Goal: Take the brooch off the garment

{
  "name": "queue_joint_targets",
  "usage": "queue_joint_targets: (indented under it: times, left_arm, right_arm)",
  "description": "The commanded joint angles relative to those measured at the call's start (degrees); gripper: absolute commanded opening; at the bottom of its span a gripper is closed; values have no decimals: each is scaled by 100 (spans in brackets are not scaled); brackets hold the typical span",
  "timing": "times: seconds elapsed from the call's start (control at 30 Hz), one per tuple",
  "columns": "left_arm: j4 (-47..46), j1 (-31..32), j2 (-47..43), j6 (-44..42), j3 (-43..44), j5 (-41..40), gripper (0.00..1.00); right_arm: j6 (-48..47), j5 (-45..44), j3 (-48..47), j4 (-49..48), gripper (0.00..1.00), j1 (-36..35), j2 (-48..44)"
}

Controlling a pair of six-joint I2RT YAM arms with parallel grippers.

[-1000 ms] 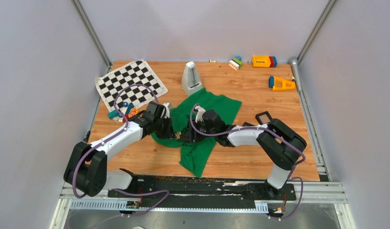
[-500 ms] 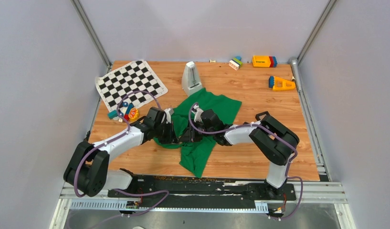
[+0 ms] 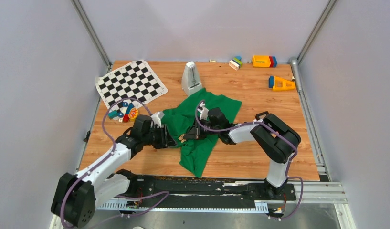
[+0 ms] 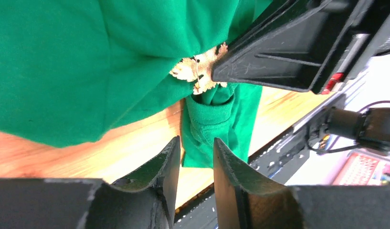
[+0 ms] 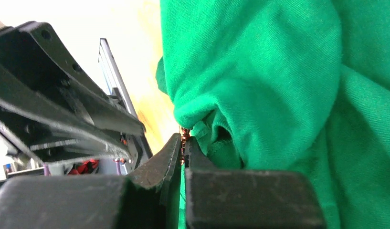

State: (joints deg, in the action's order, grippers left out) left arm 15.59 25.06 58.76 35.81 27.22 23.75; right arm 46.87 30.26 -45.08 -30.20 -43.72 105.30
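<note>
From the near edge of the wooden surface (image 3: 245, 157), the left arm (image 3: 111, 155) reaches in low from the left. The left jaws stand a narrow gap apart with nothing between them, aimed at the near left hem of the garment (image 4: 88, 62). Just beyond them, slightly up and to the right in the left wrist view, the brooch (image 4: 198, 70) sits on a bunched fold of the green cloth. It is a small speckled piece, too small to give a long axis. The right arm (image 3: 250, 131) comes in from the right, and the right jaws are pressed almost together on the brooch at their tips, seemingly with a pinch of cloth too. The right jaws are therefore on the piece, while the left ones lie just short of it, placed, I judge, to pin the cloth while the brooch is pulled away. Farther off, the shirt spreads towards a grey wedge-shaped object (image 3: 190, 78), with small toys (image 3: 123, 114) and a chequered mat (image 3: 131, 83) at far left and coloured blocks (image 3: 264, 61) at far right. Plain grey walls enclose it all.
</note>
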Motion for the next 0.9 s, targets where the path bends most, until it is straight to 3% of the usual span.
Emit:
queue_joint_targets:
  times: [0.0, 0.07, 0.13, 0.4, 0.53, 0.87]
  left_arm:
    - [-610, -698, -499, 455, -415, 1162, 34]
    - [-1278, -1004, -521, 912, -718, 1665, 28]
    - [-2522, -1144, -489, 1432, -1027, 1959, 25]
    - [-3923, -1170, -100, 2130, -1319, 2255, 33]
    - [-3616, -1171, -208, 2034, -1263, 2111, 44]
    - [-3093, -1170, -477, 1836, -1290, 1748, 42]
  right_arm:
    - [258, 551, 102, -925, 0, 58, -182]
    - [322, 626, 158, -1100, 0, 64, -168]
    - [348, 690, 195, -1217, 0, 74, -188]
    - [516, 953, 387, -1825, 0, 99, -311]
    - [664, 1078, 450, -2099, 0, 103, -308]
    - [808, 1103, 631, -2338, 0, 139, -483]
